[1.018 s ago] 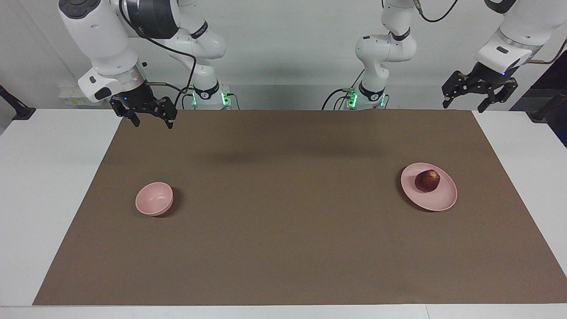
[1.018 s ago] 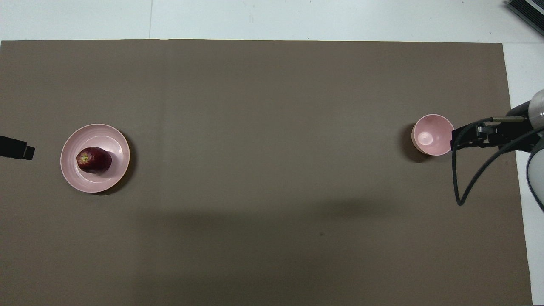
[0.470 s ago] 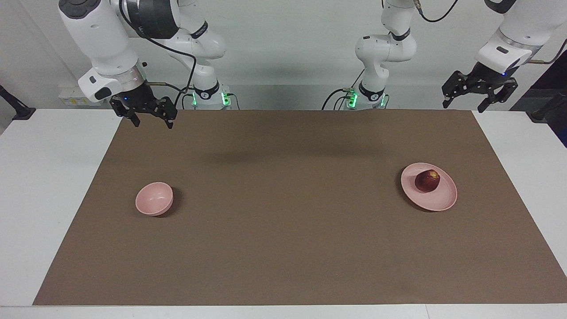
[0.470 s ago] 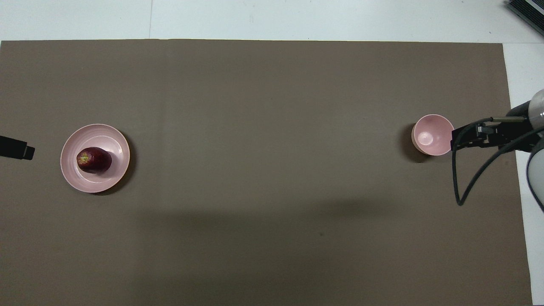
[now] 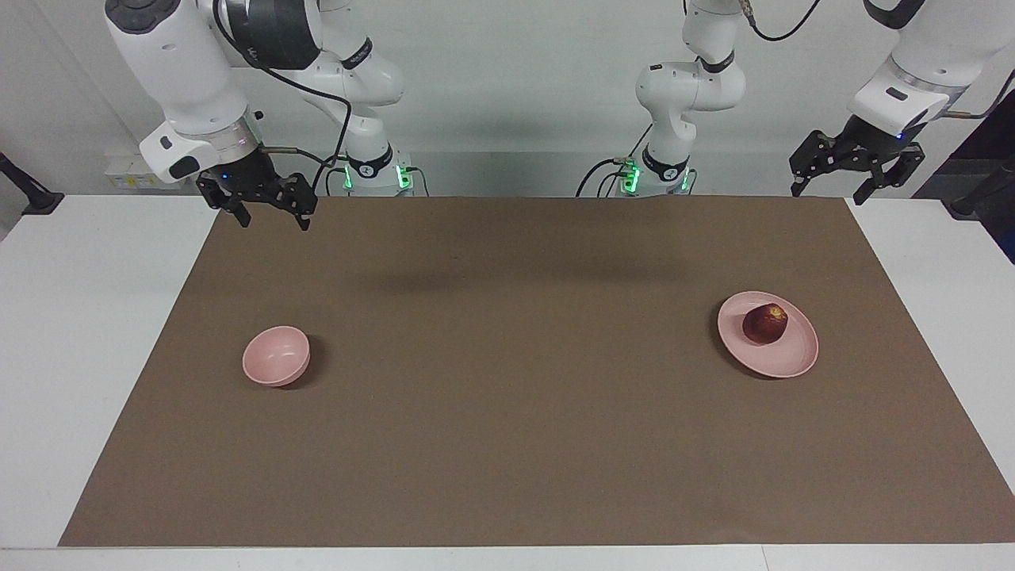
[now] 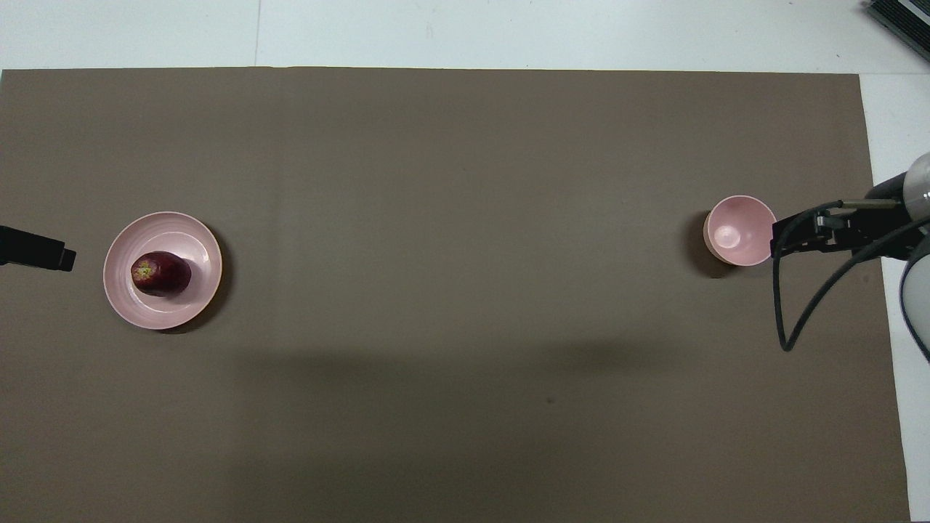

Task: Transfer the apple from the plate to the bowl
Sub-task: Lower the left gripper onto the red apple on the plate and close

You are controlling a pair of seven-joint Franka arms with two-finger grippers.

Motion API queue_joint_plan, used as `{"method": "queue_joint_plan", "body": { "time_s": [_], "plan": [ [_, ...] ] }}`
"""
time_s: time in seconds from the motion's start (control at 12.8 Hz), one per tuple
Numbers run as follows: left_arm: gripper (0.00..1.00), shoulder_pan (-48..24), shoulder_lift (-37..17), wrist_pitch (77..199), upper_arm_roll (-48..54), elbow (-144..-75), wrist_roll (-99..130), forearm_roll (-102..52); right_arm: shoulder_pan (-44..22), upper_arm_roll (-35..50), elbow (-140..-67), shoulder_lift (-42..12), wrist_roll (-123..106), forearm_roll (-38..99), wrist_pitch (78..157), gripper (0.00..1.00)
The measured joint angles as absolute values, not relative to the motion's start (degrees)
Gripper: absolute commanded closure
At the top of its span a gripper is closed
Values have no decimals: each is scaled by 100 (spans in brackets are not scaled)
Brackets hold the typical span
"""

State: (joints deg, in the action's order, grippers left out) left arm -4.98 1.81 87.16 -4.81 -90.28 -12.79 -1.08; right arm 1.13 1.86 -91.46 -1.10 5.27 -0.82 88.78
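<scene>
Starting at the right arm's end of the table: the right gripper (image 5: 273, 218) hangs in the air over the brown mat (image 5: 507, 412), fingers spread wide apart, nothing between them. Below it sits the bowl (image 5: 276, 355), small, deep, pale pink, upright on the mat. Across the long bare middle of the mat we come to the plate (image 5: 793, 358), pink as well, flat on the mat toward the left arm's end. And there's the apple (image 5: 764, 323), dark red with a yellowish patch, resting on the plate, near its middle, well apart from the bowl. Above it all, the left gripper (image 5: 829, 189) hangs high over the plate, fingers splayed open, holding nothing, clear of both plate and apple.
</scene>
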Motion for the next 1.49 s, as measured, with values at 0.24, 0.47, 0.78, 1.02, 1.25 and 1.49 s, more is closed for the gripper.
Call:
{"method": "queue_joint_plan", "body": {
  "time_s": [0.24,0.47,0.78,1.02,1.25,1.49],
  "plan": [
    [0,-498,177,9343,-479,-9635,-1301,-109,113,186,-9146,-110,527,-82,8878,0],
    [0,-498,182,9941,-479,-10193,-1396,-110,113,186,-9146,-110,527,-82,8878,0],
    [0,-428,196,10702,-522,-10883,-1826,-110,113,186,-9146,-110,527,-82,8878,0],
    [0,-358,200,11216,-526,-11396,-1919,-110,113,186,-9146,-110,527,-82,8878,0],
    [0,-268,203,11715,-533,-11836,-2074,-110,113,186,-9146,-110,527,-82,8878,0],
    [0,-266,110,12802,-525,-12451,-2096,-110,113,186,-9146,-110,527,-82,8878,0]
  ]
}}
